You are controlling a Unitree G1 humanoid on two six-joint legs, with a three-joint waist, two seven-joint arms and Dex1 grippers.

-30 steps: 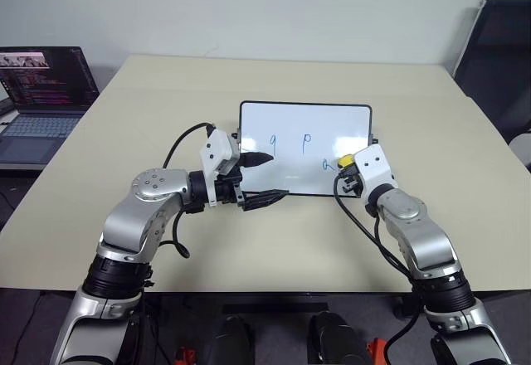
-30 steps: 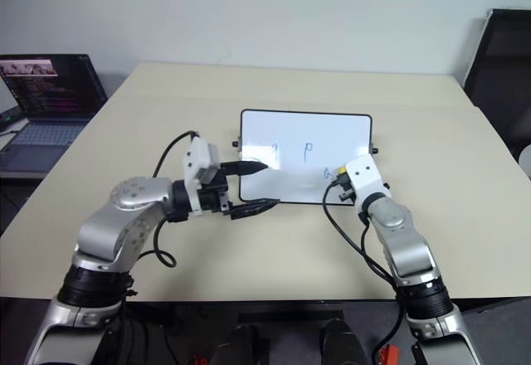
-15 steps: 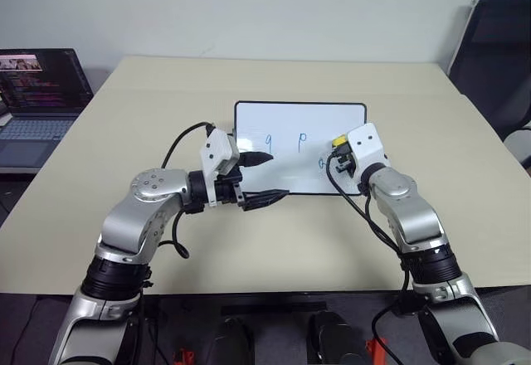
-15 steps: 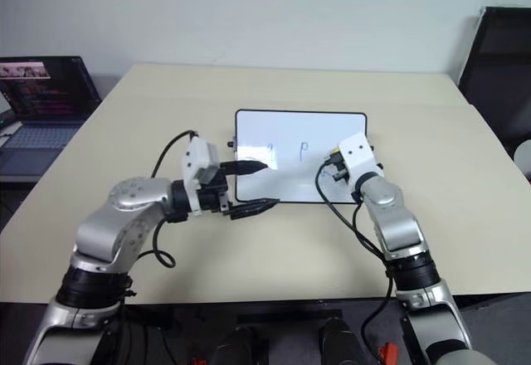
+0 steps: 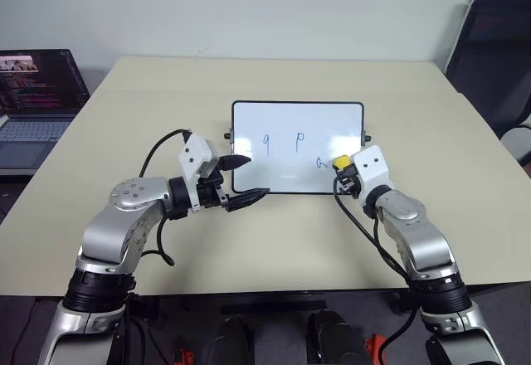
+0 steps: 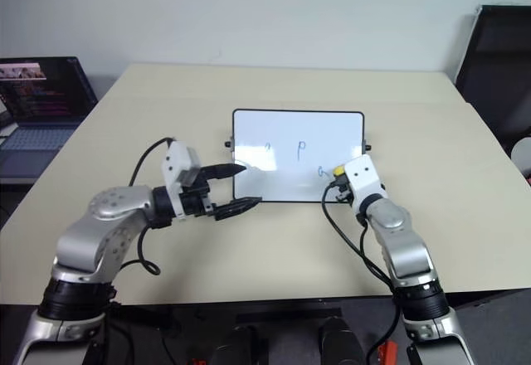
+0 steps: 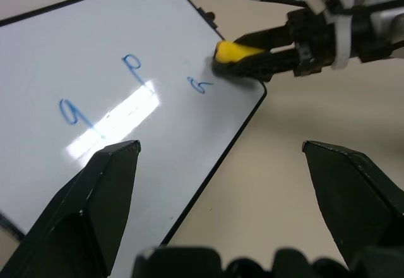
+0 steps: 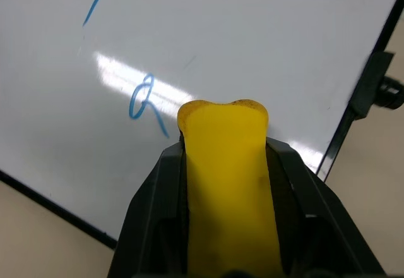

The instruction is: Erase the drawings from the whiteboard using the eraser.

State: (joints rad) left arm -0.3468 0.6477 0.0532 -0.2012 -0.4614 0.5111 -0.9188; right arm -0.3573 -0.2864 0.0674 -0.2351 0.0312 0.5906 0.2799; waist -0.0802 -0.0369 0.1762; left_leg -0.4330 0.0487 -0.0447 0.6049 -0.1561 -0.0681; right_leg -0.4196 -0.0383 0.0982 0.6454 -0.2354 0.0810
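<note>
An open laptop [image 5: 37,104] sits left of the beige table [image 5: 274,240]; a dark chair [image 5: 494,58] stands right.

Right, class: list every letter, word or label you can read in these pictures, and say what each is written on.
"g": blue marker, on the whiteboard.
"p": blue marker, same board.
"a": blue marker, same board, just beside the eraser.
Laptop screen text: too small to read.

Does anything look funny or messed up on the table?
Only one small thing: the yellow eraser looks squashed in the right hand, its tip flaring out past the fingers. The whiteboard lies flat and square, with its three blue drawings unsmudged.
</note>
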